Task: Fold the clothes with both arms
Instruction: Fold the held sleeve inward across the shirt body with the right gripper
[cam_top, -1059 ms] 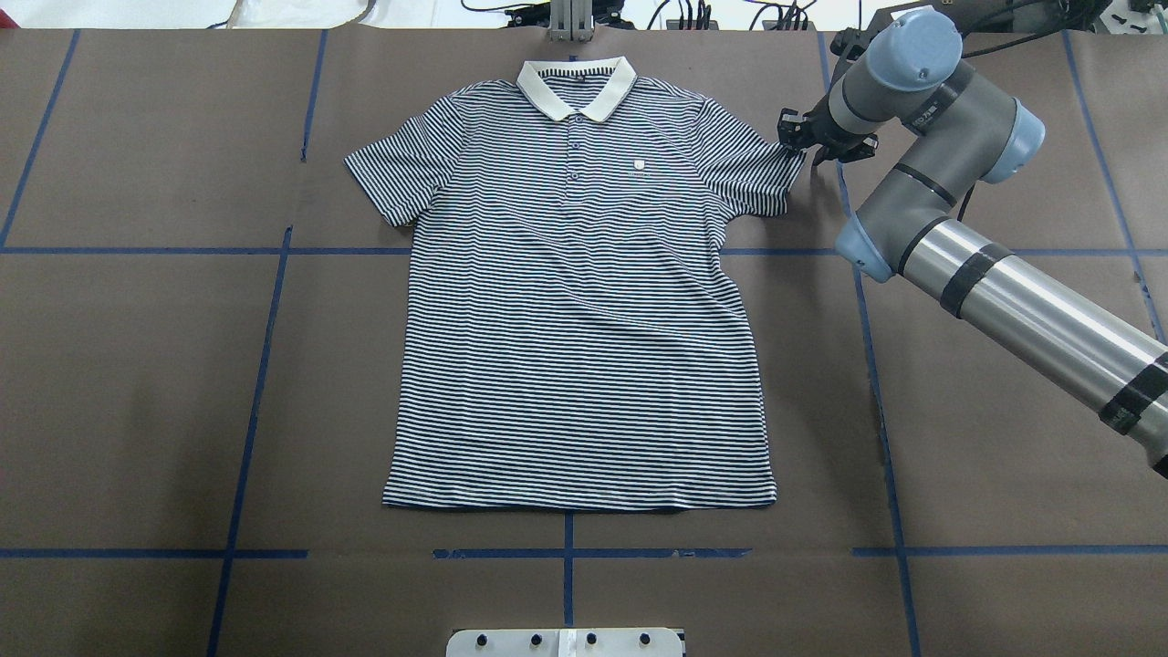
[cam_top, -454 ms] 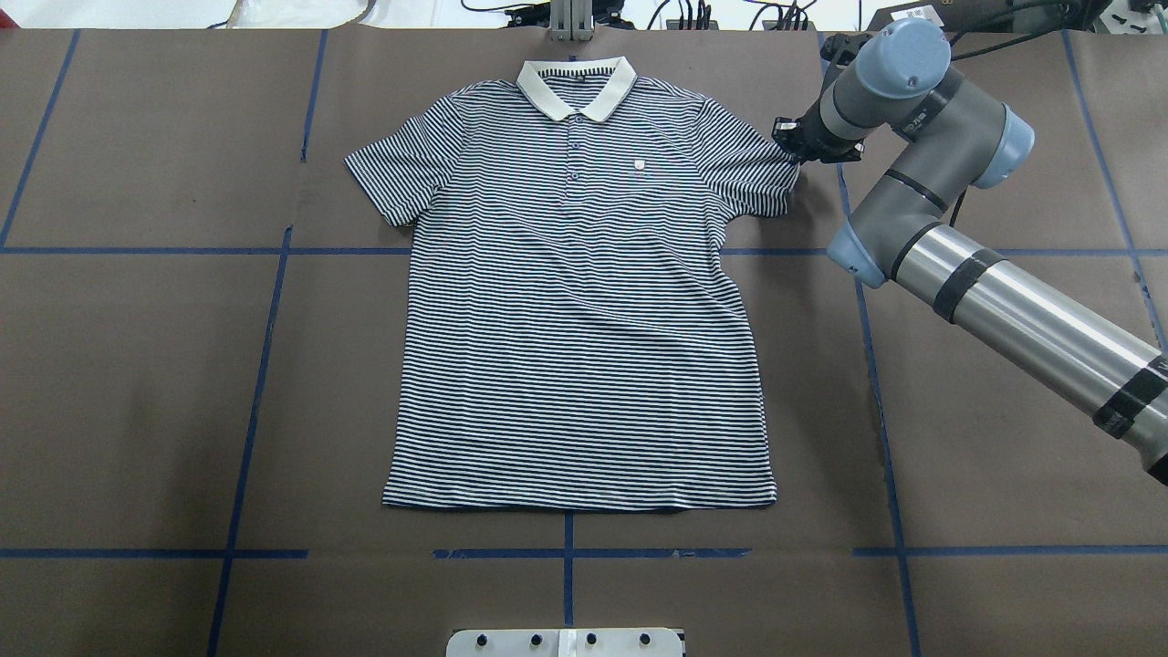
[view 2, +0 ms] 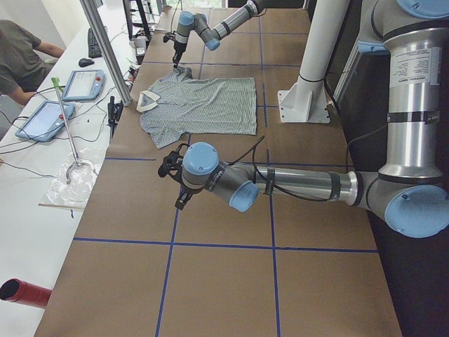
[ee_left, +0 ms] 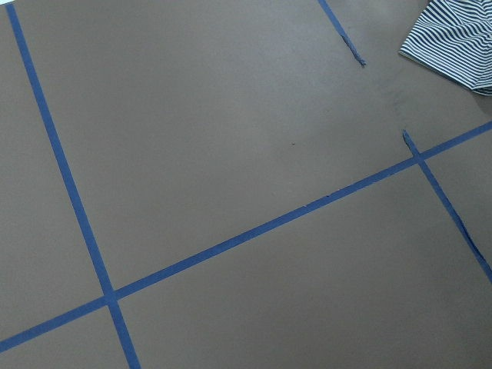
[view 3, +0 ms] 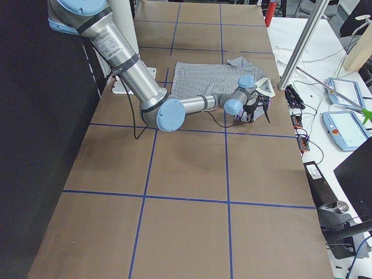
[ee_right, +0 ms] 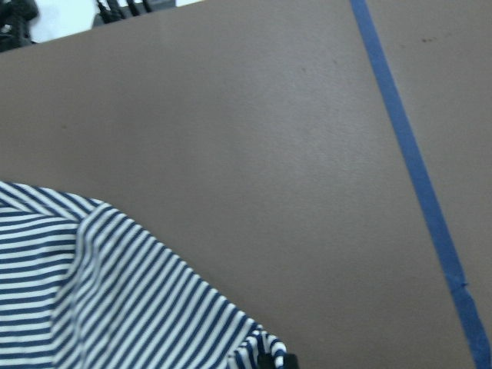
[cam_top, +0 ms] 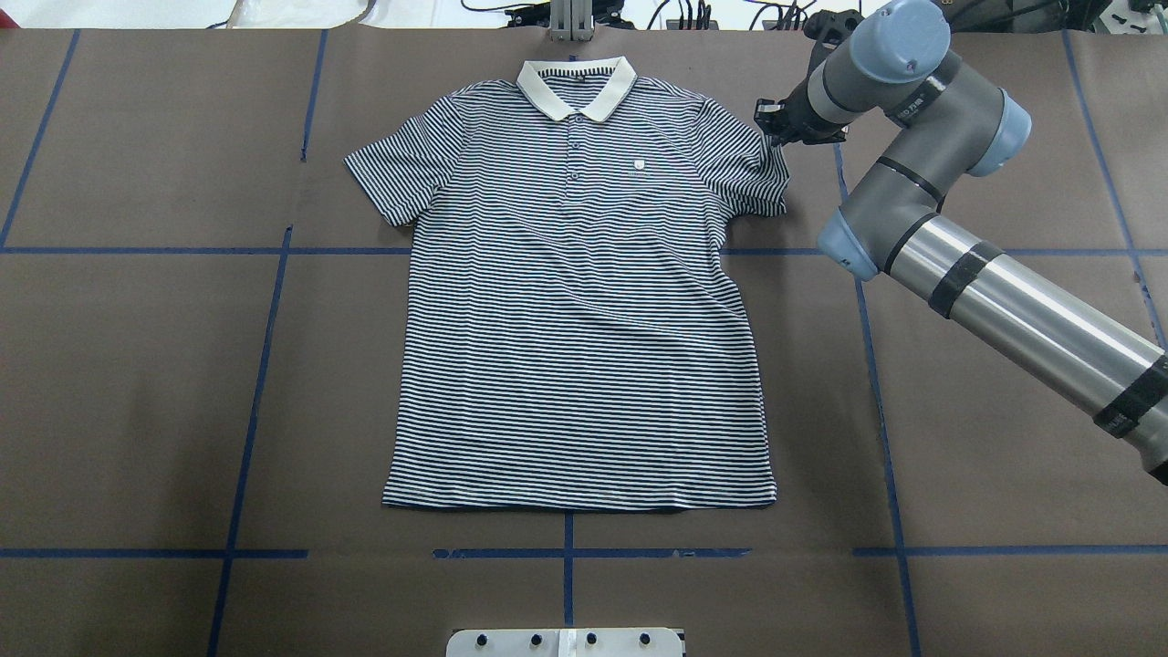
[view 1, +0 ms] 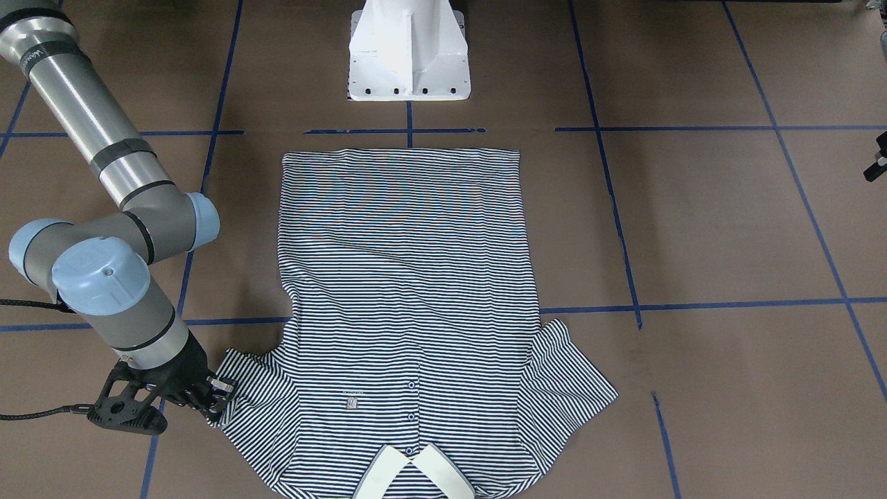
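On the brown taped table [cam_top: 137, 365] the shirt [cam_top: 584, 347] lies flat, and your right gripper [cam_top: 774, 128] is closed on just the tip of its sleeve [cam_top: 756, 169], so a fast pull could slip it free or drag the body crooked; the left gripper [view 2: 170, 166] is fully open.

No legible text, arm label [view 2: 411, 67] blurred, chest logo [cam_top: 640, 165] (tiny) unreadable

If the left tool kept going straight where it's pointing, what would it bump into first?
The left tool would probably meet the brown table cover first, near a blue tape line. The striped shirt sits off to one side; depth is unclear.
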Robot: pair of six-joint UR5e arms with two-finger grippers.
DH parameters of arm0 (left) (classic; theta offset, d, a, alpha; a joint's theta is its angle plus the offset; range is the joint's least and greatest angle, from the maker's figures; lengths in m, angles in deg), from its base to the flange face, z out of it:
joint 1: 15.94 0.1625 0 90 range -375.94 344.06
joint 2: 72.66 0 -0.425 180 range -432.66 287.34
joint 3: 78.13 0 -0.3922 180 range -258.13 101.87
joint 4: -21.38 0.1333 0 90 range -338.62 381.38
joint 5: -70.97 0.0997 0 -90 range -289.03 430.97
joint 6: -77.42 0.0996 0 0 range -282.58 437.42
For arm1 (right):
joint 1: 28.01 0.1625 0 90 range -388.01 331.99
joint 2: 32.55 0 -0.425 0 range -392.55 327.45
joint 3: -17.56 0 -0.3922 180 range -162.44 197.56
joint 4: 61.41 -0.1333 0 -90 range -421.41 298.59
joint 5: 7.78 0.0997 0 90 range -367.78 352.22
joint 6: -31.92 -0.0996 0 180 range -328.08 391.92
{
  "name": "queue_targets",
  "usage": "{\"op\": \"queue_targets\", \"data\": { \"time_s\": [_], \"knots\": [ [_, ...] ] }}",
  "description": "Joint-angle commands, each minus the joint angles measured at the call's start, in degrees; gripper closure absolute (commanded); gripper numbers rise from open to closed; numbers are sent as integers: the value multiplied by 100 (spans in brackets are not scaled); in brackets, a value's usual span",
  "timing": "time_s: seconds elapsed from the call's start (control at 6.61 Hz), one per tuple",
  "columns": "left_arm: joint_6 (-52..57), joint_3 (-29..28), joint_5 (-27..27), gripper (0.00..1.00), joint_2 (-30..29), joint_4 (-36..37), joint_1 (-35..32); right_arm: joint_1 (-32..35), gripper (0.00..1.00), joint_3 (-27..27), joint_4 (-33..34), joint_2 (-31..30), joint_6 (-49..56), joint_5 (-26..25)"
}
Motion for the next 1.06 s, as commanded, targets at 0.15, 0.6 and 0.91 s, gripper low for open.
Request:
{"op": "queue_targets", "data": {
  "time_s": [0.15, 0.6, 0.91],
  "knots": [
    [-7, -23, -1, 0, 3, -220, 0, -638, 100, -26, 487, 773, -390, -746],
    [-16, -50, -9, 0, 3, -344, 0, -781, 100, -1635, 544, 1894, -410, -1355],
    [-33, -277, -9, 0, -189, -396, 78, -825, 60, -1813, 535, 1930, -401, -1514]
  ]
}}
